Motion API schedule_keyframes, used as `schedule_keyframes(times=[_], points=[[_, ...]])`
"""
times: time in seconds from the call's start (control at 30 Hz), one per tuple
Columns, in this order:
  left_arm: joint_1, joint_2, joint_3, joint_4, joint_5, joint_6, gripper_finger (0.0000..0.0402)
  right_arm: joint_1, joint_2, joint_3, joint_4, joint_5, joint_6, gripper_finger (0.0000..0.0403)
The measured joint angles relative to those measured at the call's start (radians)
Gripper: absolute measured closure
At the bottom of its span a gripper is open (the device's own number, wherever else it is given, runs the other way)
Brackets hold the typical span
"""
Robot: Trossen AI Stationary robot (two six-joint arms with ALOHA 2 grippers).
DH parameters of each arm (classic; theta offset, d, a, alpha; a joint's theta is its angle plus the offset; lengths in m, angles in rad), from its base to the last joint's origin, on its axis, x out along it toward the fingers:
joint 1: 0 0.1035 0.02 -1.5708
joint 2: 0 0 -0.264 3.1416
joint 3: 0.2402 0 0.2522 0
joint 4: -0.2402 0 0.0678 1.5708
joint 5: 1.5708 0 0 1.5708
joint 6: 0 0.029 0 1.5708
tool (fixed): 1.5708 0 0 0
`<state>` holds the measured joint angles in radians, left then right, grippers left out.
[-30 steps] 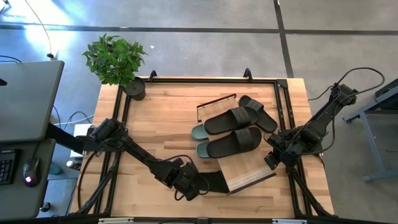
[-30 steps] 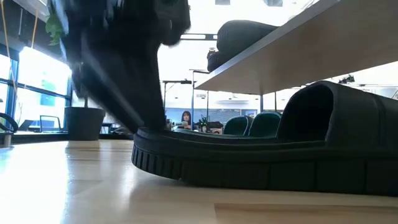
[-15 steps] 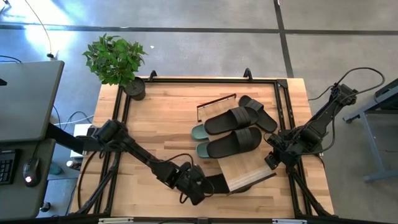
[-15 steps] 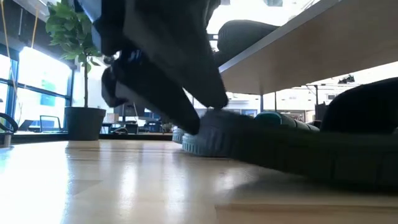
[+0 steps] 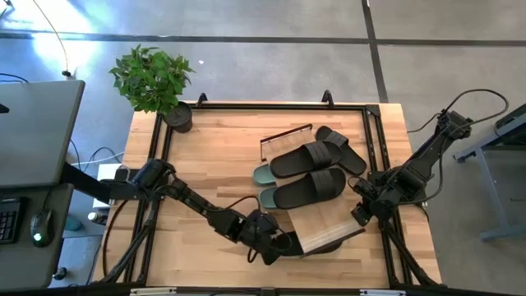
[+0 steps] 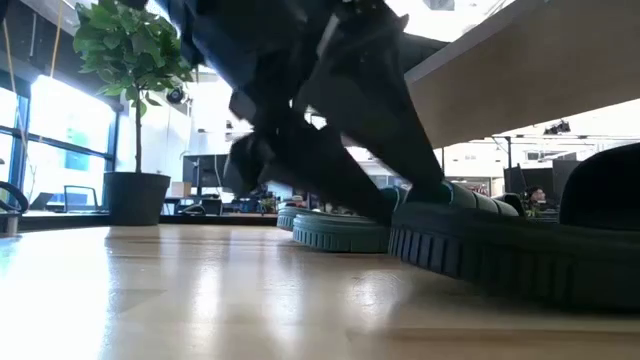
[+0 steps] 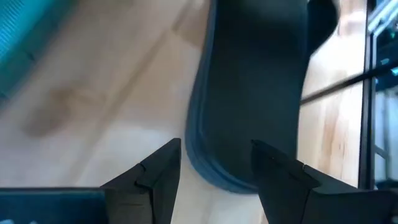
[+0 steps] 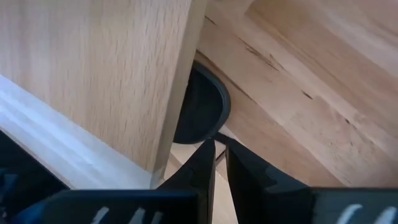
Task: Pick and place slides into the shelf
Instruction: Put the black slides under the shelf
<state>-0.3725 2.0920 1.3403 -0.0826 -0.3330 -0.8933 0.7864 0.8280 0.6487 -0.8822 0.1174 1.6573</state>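
My left gripper (image 5: pixel 278 245) is open at the near left corner of the shelf (image 5: pixel 325 220), over the heel of a black slide (image 5: pixel 293 242). That slide lies flat on the table, mostly under the light-wood plank (image 6: pixel 530 70). In the left wrist view the fingers (image 7: pixel 214 152) stand over the slide's (image 7: pixel 255 81) heel end. Two black slides (image 5: pixel 308 173) sit on the plank, two green ones (image 5: pixel 265 186) poke out below them, and another black one (image 5: pixel 341 148) lies behind. My right gripper (image 5: pixel 359 212) is shut beside the shelf's right end (image 8: pixel 93 68). My left gripper comes down slanting from the table's left onto the black slide's heel end (image 7: pixel 214 177), with open fingers. In the low view a finger (image 6: pixel 400 190) meets the top of the heel (image 6: pixel 440 200). The slide's sole is flat on the table.
A potted plant (image 5: pixel 152 78) stands at the table's far left corner. Black frame rails (image 5: pixel 263 105) run around the table's edges. Bare wood (image 5: pixel 214 156) spreads across the table's left half. A desk with a screen (image 5: pixel 33 131) stands beyond the left edge.
My left gripper has moved toward the table's right, up to the shelf. The black slide has slid along the table with it, toe first under the plank, until only its heel and toe end show.
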Motion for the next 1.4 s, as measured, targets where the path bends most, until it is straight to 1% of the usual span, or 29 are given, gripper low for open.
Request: schedule_keyframes(times=[0.1,0.23,0.3,0.37,0.53,0.6,0.67,0.73,0.8,0.87,1.0,1.07,1.4], points=[[-0.001,-0.031,0.001,0.005,-0.046,0.012,0.0225,0.0,0.0,0.0,0.0,-0.028,0.002,0.0372],[-0.002,-0.046,0.001,-0.009,-0.041,0.014,0.0225,0.0,0.0,0.0,-0.001,-0.035,0.001,0.0372],[-0.008,-0.065,0.001,-0.034,-0.032,0.009,0.0225,0.0,0.0,0.0,-0.002,-0.019,-0.001,0.0372],[-0.017,-0.089,0.002,-0.097,-0.029,-0.019,0.0225,0.0,0.0,0.0,-0.007,-0.005,0.0,0.0372],[-0.045,-0.128,0.001,-0.389,-0.011,-0.111,0.0225,0.0,0.0,0.0,-0.007,0.03,-0.002,0.0372],[-0.054,-0.131,0.001,-0.416,0.018,-0.118,0.0225,0.0,0.0,0.0,-0.009,0.03,-0.013,0.0372],[-0.057,-0.125,0.001,-0.394,0.052,-0.098,0.0225,0.0,0.0,0.0,-0.012,0.03,-0.016,0.0372],[-0.054,-0.097,0.003,-0.317,0.083,-0.086,0.0225,0.0,0.0,0.0,-0.018,0.03,-0.017,0.0372],[-0.051,-0.075,-0.001,-0.302,0.082,-0.086,0.0225,0.0,0.0,0.0,-0.019,0.029,-0.017,0.0372],[-0.045,-0.052,0.001,-0.224,0.083,-0.086,0.0225,0.0,0.0,0.0,-0.019,0.029,-0.017,0.0372],[-0.045,-0.018,0.002,-0.137,0.09,-0.082,0.0225,0.0,-0.006,0.0,-0.026,0.029,-0.017,0.0372],[-0.044,-0.009,-0.001,-0.137,0.082,-0.083,0.0225,0.0,-0.007,0.0,-0.026,0.03,-0.016,0.0372],[-0.007,0.021,0.001,0.001,0.079,-0.052,0.0225,-0.001,-0.01,0.0,-0.026,0.032,-0.013,0.0372]])
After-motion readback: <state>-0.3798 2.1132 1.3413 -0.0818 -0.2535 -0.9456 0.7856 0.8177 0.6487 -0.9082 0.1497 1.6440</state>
